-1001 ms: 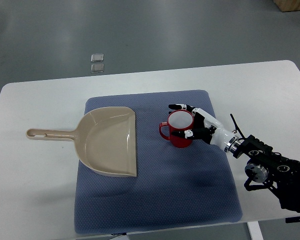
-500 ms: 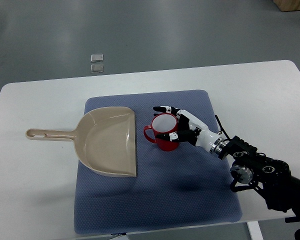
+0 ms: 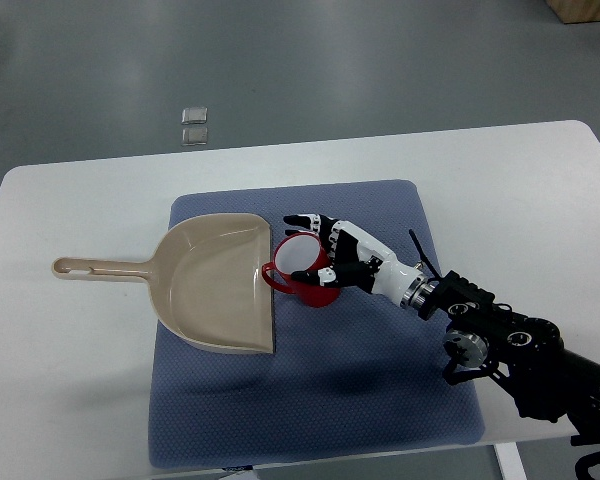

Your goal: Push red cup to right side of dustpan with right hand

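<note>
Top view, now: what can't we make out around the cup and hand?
- Red cup: its right wall is hidden by the right hand, so palm contact can't be confirmed.
- Cup handle: whether it touches the dustpan edge is too close to tell.
- Right arm: cut off by the bottom right edge.
- Two small squares on the floor: too small to identify.
- Left arm: out of view.

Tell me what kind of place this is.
Probably a robotics lab or test room: a plain white table on a bare grey floor, with a blue mat laid out holding only a dustpan and red cup for the right hand.
</note>
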Available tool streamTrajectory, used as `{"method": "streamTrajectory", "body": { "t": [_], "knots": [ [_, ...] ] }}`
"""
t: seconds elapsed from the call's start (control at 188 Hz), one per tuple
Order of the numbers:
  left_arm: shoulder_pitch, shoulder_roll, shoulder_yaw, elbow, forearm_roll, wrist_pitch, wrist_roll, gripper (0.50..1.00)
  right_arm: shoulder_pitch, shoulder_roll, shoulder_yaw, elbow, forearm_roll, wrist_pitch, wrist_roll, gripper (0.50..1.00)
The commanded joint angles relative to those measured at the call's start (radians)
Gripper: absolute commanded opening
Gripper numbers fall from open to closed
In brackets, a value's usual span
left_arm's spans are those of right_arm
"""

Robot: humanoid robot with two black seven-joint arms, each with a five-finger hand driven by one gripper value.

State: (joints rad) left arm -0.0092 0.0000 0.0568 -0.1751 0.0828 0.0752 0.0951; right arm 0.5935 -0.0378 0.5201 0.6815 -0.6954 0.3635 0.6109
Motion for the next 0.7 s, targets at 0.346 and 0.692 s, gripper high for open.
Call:
{"method": "streamTrajectory", "body": {
  "t": [0.346,0.692],
  "knots": [
    [0.0,0.0,0.001,-0.001,0.0,0.0,0.0,1.0,-0.001,0.003,0.0,0.006,-0.006,-0.003,0.0,0.932],
    [0.0,0.0,0.0,0.0,0.0,0.0,0.0,1.0,0.0,0.03,0.0,0.009,-0.006,-0.003,0.0,0.932]
  ]
}}
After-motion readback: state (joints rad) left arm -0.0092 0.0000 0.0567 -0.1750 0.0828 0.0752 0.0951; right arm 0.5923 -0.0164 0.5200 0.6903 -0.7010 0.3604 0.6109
